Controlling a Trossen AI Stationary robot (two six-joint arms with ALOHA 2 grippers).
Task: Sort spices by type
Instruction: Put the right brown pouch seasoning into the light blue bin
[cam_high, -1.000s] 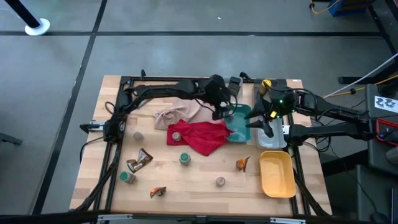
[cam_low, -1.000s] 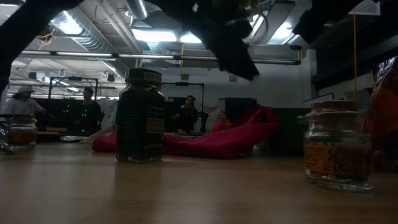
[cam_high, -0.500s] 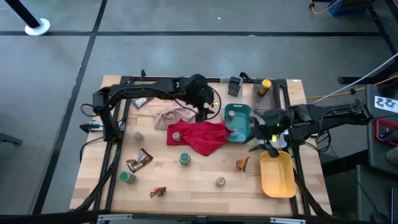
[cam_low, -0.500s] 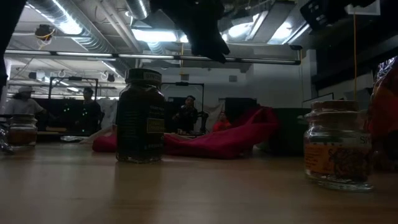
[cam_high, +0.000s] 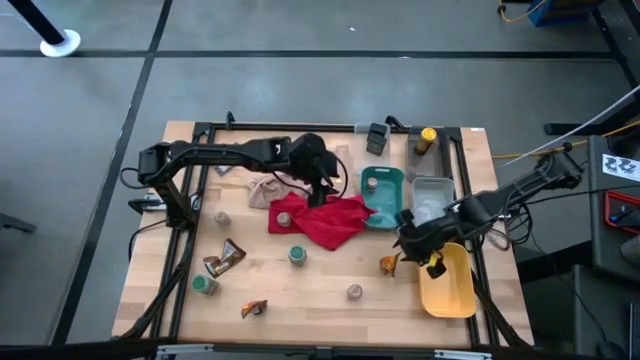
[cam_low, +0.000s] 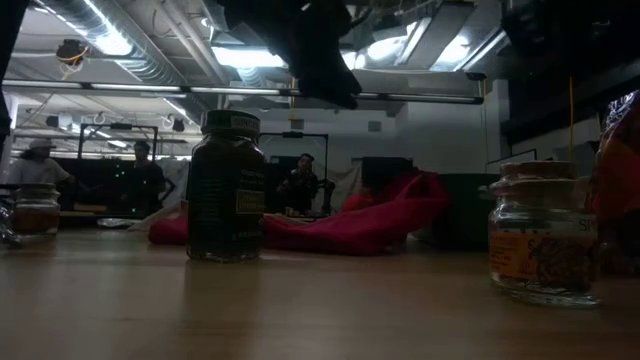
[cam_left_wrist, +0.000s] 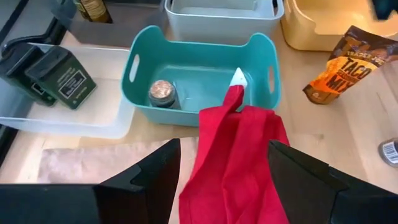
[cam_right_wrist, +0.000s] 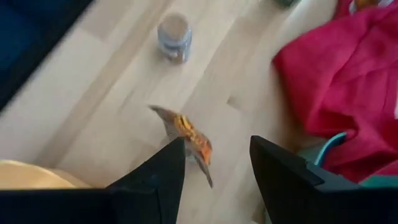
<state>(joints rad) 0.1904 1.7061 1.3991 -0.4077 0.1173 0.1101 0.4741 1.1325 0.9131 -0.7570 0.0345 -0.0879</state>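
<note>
My left gripper (cam_high: 322, 192) hangs open above the red cloth (cam_high: 322, 220), whose far corner lies over the rim of the teal tray (cam_left_wrist: 142, 93). One grey-lidded jar (cam_left_wrist: 163, 93) stands in that tray. My right gripper (cam_high: 403, 243) hangs part open well above an orange-brown sachet (cam_right_wrist: 188, 142) that lies on the wood near the yellow tray (cam_high: 447, 285). Several small jars (cam_high: 297, 256) and two more sachets (cam_high: 225, 257) are scattered over the near left half. A yellow-capped bottle (cam_high: 427, 135) stands at the far edge.
A beige cloth (cam_high: 262, 187) lies crumpled at the red cloth's far left. A clear tray (cam_high: 432, 193) sits to the right of the teal one. Two dark boxes (cam_left_wrist: 59, 74) rest on a clear flat tray at the far edge. People stand in the room behind.
My left gripper has drawn back from over the teal tray toward the table's left, over the red cloth. My right gripper has swung from over the clear tray toward the near edge, turning and sinking toward the sachet beside the yellow tray. Nothing on the table has moved.
</note>
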